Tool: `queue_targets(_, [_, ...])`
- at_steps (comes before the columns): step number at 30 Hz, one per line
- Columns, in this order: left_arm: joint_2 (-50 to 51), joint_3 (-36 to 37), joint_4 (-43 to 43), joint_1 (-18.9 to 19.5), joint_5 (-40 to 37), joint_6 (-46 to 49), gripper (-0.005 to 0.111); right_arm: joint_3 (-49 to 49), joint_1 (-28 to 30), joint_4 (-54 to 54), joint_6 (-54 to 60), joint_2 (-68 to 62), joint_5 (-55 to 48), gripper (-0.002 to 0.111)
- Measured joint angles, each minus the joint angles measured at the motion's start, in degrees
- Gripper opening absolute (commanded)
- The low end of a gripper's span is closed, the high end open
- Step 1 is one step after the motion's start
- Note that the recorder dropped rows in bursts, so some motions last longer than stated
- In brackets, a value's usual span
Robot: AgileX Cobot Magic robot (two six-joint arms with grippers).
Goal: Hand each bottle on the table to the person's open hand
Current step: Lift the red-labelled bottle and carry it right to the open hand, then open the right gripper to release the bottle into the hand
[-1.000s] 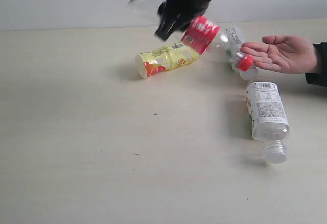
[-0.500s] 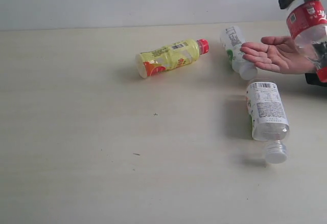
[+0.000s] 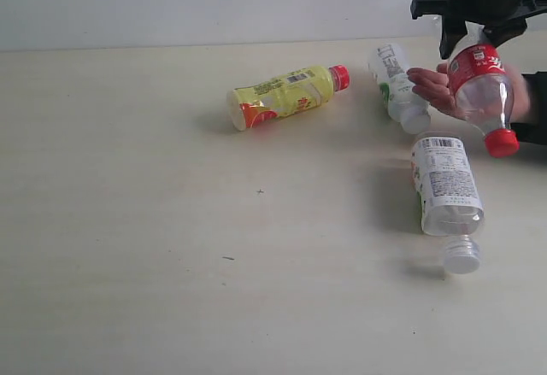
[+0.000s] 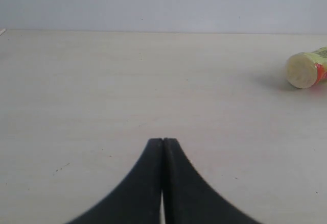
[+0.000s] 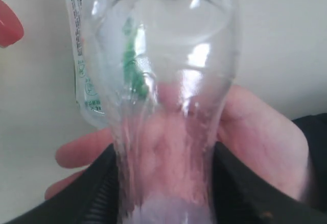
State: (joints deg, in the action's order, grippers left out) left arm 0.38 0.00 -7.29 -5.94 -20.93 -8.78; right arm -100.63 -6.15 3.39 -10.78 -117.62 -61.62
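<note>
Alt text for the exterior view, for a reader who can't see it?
The right gripper holds the red-labelled bottle, cap tilted down, over the person's open hand at the right edge. The yellow bottle and two white-labelled bottles lie on their sides on the table.

1. Table [image 3: 128, 264] — matt, smooth, pale wood-grain surface
2. Red-label bottle [image 3: 479, 93] — clear glossy plastic, bright highlights
3. Yellow bottle [image 3: 282, 96]: smooth plastic, slight sheen
4. Left gripper [image 4: 163, 141]: matt black
</note>
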Motion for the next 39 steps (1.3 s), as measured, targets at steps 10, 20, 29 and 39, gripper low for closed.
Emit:
queue_targets(10, [0.0,0.0,0.0,0.0,0.0,0.0,0.0,0.0,0.0,1.1,-0.1,-2.0,2.0,0.027])
queue_targets(20, [0.0,0.0,0.0,0.0,0.0,0.0,0.0,0.0,0.0,1.9,-0.1,-2.0,3.1,0.079])
queue_targets(29, [0.0,0.0,0.0,0.0,0.0,0.0,0.0,0.0,0.0,4.0,-0.1,-2.0,3.9,0.081])
queue_targets(39, [0.0,0.0,0.0,0.0,0.0,0.0,0.0,0.0,0.0,5.6,-0.1,-2.0,5.0,0.083])
